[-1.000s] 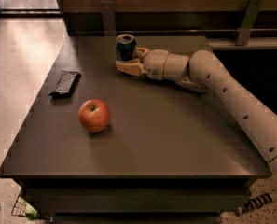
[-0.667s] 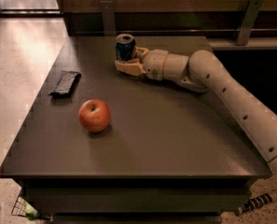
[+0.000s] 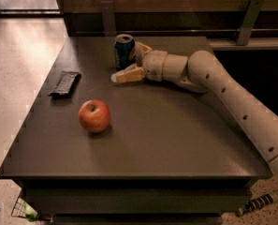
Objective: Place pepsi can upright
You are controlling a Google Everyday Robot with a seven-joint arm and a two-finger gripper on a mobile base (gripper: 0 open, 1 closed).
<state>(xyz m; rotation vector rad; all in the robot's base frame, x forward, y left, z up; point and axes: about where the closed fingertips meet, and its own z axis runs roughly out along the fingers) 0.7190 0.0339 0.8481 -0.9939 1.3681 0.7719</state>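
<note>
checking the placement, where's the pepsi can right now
In the camera view the pepsi can stands upright near the table's far edge, slightly left of centre, between the gripper's open fingers; the apple and dark wrapper lie nearer the camera.

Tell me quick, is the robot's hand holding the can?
Gripper: looks open, around the upright pepsi can, at the far side of the table.
</note>
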